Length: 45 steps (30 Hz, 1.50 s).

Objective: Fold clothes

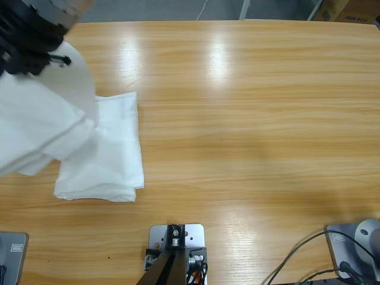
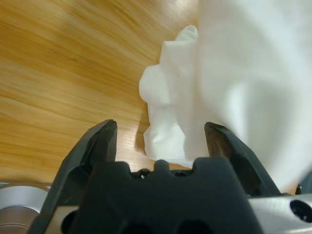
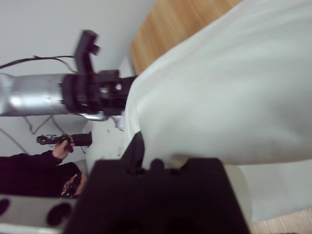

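One white T-shirt (image 1: 113,160) lies folded on the left part of the table. A second white T-shirt (image 1: 35,124) hangs lifted above it, held by an arm's black gripper (image 1: 29,50) at the upper left. In the right wrist view this lifted T-shirt (image 3: 219,97) drapes over my right gripper (image 3: 161,156), which is shut on it. My left gripper (image 2: 161,131) stands open above the table. The crumpled edge of the lying T-shirt (image 2: 165,112) shows between its jaws, and the hanging T-shirt (image 2: 253,73) falls past its right jaw.
The wooden table (image 1: 255,119) stretches to the right of the clothes. Black cables (image 1: 303,255) run along the front right edge. The right wrist view shows the other silver arm (image 3: 44,92) and a person in dark sleeves (image 3: 34,170) holding a controller.
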Available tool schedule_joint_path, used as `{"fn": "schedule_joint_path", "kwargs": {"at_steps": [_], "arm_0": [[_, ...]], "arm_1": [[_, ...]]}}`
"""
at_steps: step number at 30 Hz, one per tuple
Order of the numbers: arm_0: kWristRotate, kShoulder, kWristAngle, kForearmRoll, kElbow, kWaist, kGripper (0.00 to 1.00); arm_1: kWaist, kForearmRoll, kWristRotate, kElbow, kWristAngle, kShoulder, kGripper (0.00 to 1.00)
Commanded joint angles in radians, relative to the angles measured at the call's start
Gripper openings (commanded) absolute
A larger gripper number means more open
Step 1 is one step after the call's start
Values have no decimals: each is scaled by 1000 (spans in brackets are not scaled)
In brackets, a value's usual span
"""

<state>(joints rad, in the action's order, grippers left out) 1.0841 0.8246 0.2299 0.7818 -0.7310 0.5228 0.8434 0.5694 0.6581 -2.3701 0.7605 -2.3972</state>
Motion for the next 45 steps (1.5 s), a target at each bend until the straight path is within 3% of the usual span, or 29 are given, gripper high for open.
{"fn": "schedule_joint_path", "kwargs": {"at_steps": [1,11,20,35,36,37,38,45], "arm_0": [[2,59,1,-1,-9,-8,0],[-1,85,-6,-11,-17,-8,0],[-1,84,-15,-26,-8,-9,0],[-3,92,-18,-29,-7,-9,0],[-3,95,-18,-29,-5,-9,0],[-3,97,-18,-30,-3,-9,0],[-3,99,-20,-36,0,-9,0],[-25,124,-43,-85,24,-9,0]], "arm_1": [[-47,-44,9,189,-18,8,0],[-54,-147,48,389,-52,47,0],[-53,-151,120,528,-142,76,0],[-2,-145,261,652,-193,49,15],[9,-145,269,662,-198,47,270],[19,-145,276,669,-209,48,723],[27,-146,287,674,-217,49,941],[37,-151,307,678,-249,141,1000]]}}
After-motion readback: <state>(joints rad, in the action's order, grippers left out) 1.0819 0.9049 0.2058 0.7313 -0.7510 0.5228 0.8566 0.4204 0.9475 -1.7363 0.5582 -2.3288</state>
